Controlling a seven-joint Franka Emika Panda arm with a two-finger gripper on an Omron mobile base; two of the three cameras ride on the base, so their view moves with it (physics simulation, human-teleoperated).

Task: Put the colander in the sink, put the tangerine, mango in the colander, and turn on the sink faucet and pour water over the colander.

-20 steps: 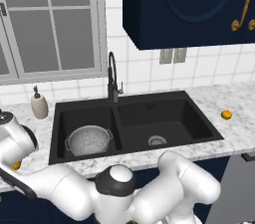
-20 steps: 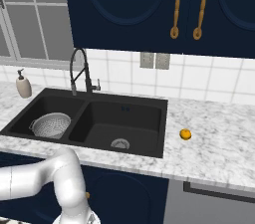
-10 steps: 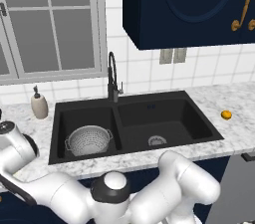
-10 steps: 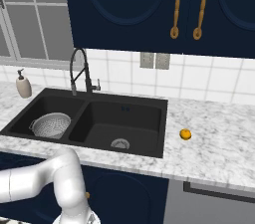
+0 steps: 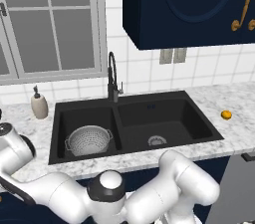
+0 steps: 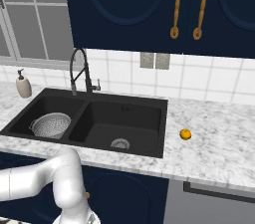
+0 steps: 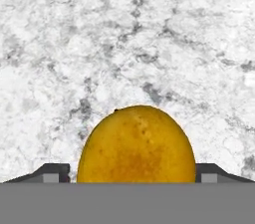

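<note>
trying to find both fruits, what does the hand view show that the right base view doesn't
The hand view has the mango lying on the marble counter, with the gripper straddling it, one dark fingertip on each side. The right base view has the tangerine right of the sink, the colander in the left basin, and the faucet. Both share the marble counter.

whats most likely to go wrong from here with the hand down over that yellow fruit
The mango sits between the fingertips of the hand with a gap on the left side only; being rounded, it could roll or squirt out across the marble counter as the jaws close. It must then travel to the colander in the sink's left basin, so a shallow grip risks a drop.
</note>
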